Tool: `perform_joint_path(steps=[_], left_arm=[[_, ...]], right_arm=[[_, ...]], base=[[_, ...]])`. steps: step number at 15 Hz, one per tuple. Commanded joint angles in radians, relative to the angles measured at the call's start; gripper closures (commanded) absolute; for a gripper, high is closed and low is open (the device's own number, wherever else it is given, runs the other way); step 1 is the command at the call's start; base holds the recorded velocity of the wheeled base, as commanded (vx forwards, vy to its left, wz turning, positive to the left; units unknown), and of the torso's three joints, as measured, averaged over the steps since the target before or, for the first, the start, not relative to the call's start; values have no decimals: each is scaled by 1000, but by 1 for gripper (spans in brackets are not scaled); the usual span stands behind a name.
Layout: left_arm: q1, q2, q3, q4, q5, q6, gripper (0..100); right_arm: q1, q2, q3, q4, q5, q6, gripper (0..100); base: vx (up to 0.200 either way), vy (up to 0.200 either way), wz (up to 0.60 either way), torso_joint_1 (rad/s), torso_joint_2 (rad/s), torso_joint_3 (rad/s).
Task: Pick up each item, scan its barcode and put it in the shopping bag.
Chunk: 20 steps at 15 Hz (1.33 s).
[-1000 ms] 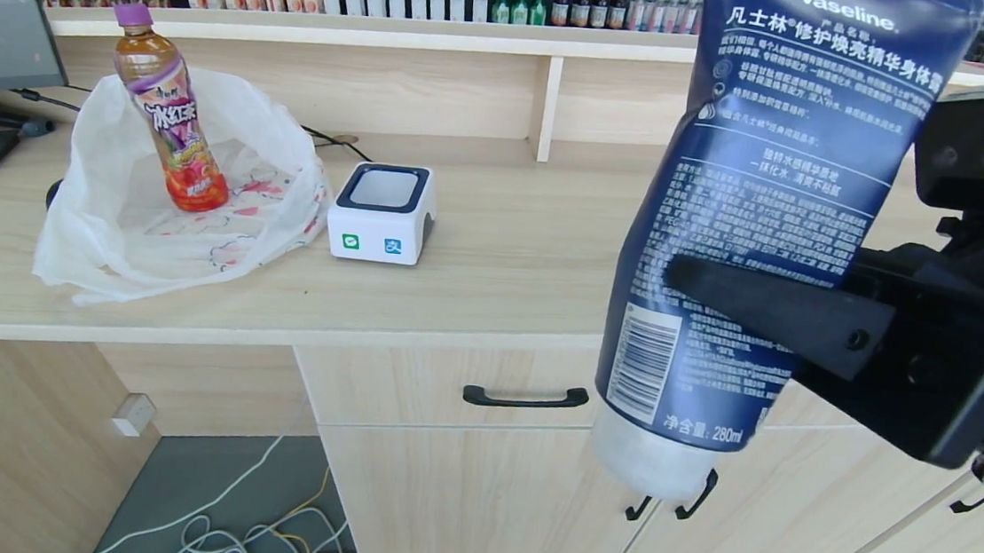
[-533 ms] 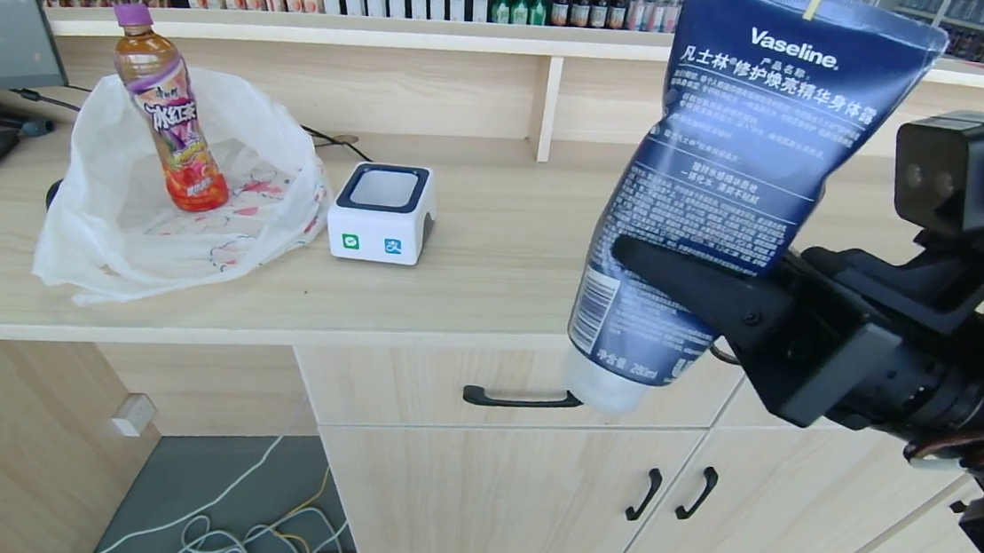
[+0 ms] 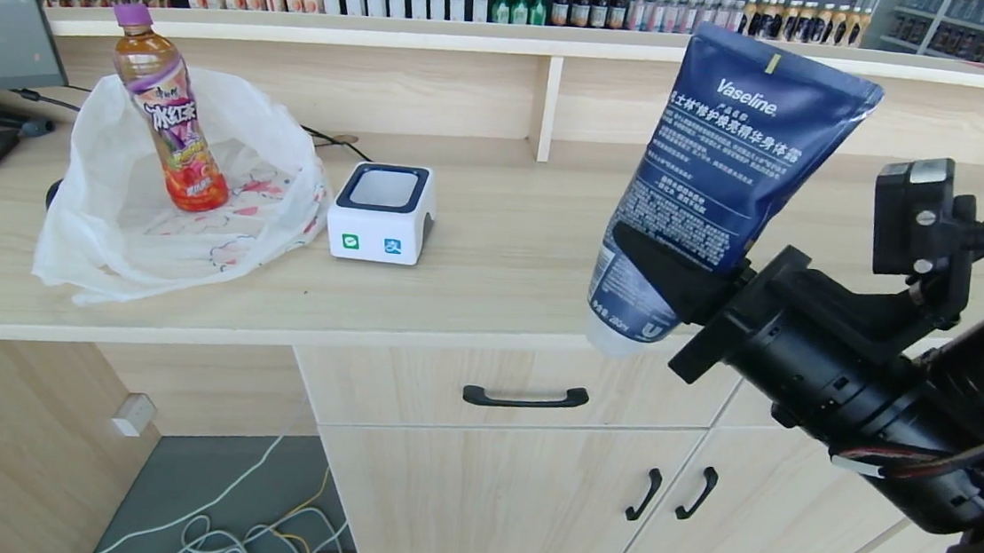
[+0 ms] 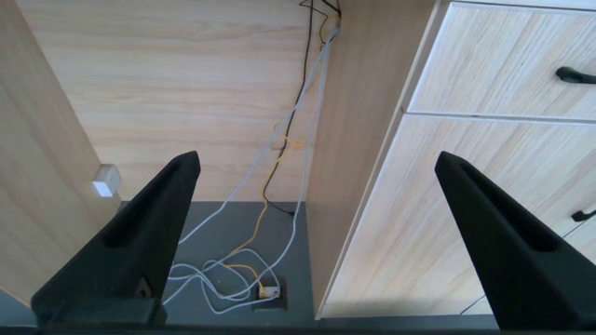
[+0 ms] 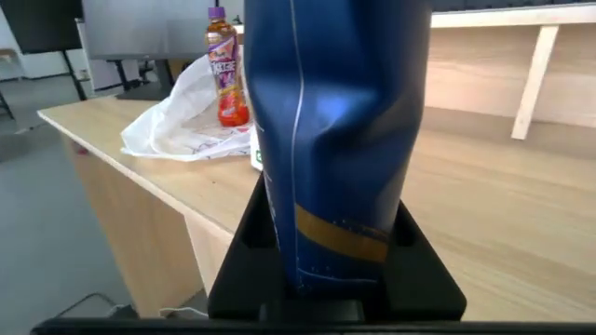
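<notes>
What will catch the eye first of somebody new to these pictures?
A big blue tube, cap down, gripped by the right pincer, looms at the right before the counter. At the left, a purple-capped bottle leans in the white shopping bag, beside the scanner.

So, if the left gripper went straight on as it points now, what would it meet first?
The open left gripper would likely meet the hanging cables beside the cabinet, or the wooden panel behind; depth is unclear.
</notes>
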Motion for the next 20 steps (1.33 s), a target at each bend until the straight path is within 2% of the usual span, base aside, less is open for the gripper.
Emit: perform_joint_path(steps=[1,3,4,7,17,20], left_arm=[[1,0,0,0,0,-2,0],[1,0,0,0,0,0,0],[1,0,0,0,0,-2,0],[1,0,0,0,0,-2,0],[1,0,0,0,0,1,0],[1,0,0,0,0,0,0]], right_arm=[[2,0,-15,-17,-69,-17,100],[2,3,-40,-37,-152,-51,100],[4,26,-63,-92,-224,-74,100],[2,43,-75,-154,-316,-90,100],[-13,89,-114,-160,-339,-98,100],[-26,89,-126,-158,-391,-98,100]], base=[[0,0,0,0,0,0],[0,0,0,0,0,0],[0,0,0,0,0,0],[0,0,0,0,0,0],[0,0,0,0,0,0],[0,0,0,0,0,0]])
